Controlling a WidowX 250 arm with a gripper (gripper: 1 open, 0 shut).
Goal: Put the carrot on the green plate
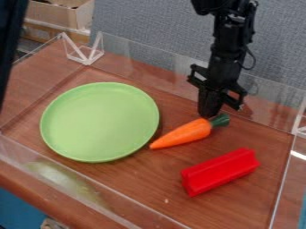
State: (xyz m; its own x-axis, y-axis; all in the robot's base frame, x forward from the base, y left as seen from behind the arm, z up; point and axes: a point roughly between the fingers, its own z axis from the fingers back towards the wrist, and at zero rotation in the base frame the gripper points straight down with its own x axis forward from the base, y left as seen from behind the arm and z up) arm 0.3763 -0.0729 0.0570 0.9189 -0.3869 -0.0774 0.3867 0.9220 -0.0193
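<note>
The orange carrot lies slanted between the green plate and the red block, its pointed tip at the plate's right rim. Its dark green stem end sits up at the right, under my gripper. The gripper points straight down and is just above that stem end, not holding it, so the carrot lies flat on the wood. The light green plate rests flat at the left of the table with nothing on it.
A red ridged block lies in front of the carrot at the lower right. Clear acrylic walls ring the wooden table. A clear triangular bracket sits at the back left outside the wall.
</note>
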